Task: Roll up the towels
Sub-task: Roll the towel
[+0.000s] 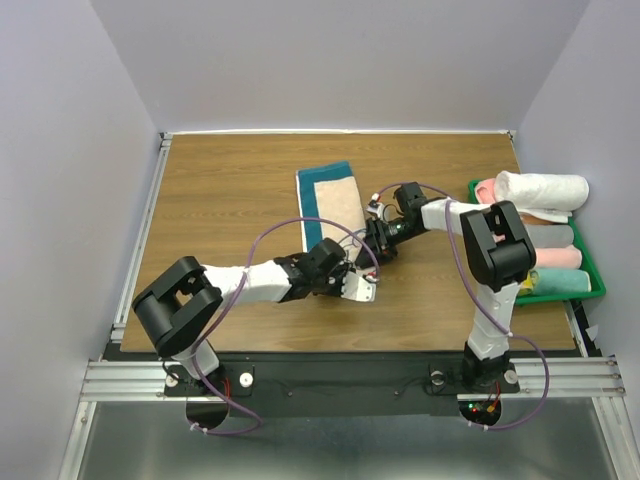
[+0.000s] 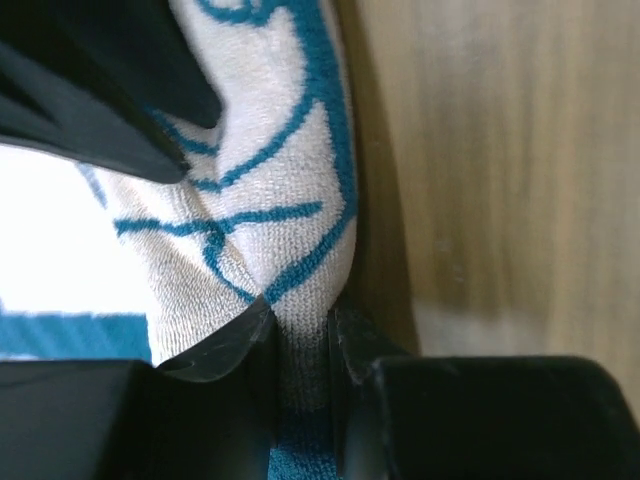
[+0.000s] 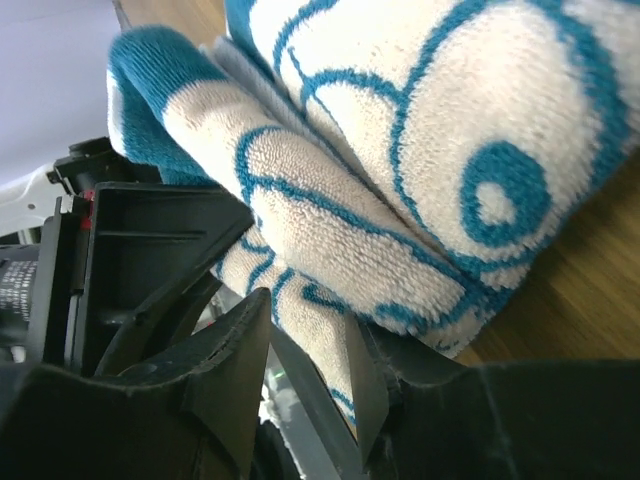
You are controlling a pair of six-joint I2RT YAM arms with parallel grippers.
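An aluminium rail runs along the near edge, with the 2 arm bases bolted to it. Beyond it the wood-grain table spreads out to pale grey walls on 3 sides.

Both arms reach in to the near end of the towel at the table's middle. The left gripper is nearest. Its wrist view shows its 2 fingers drawn almost together, with a fold of the cloth pinched between them. Just beyond and to the right, the right gripper has its fingers partly open, and still opening, at the same cloth, cream with teal outlines.

From there the towel lies flat toward the far wall, cream side up, with a teal strip along its left and far edges. It stops short of the far edge.

Bare wood is wide on its left and narrower on its right. There a green bin at the table's right edge holds rolled towels.
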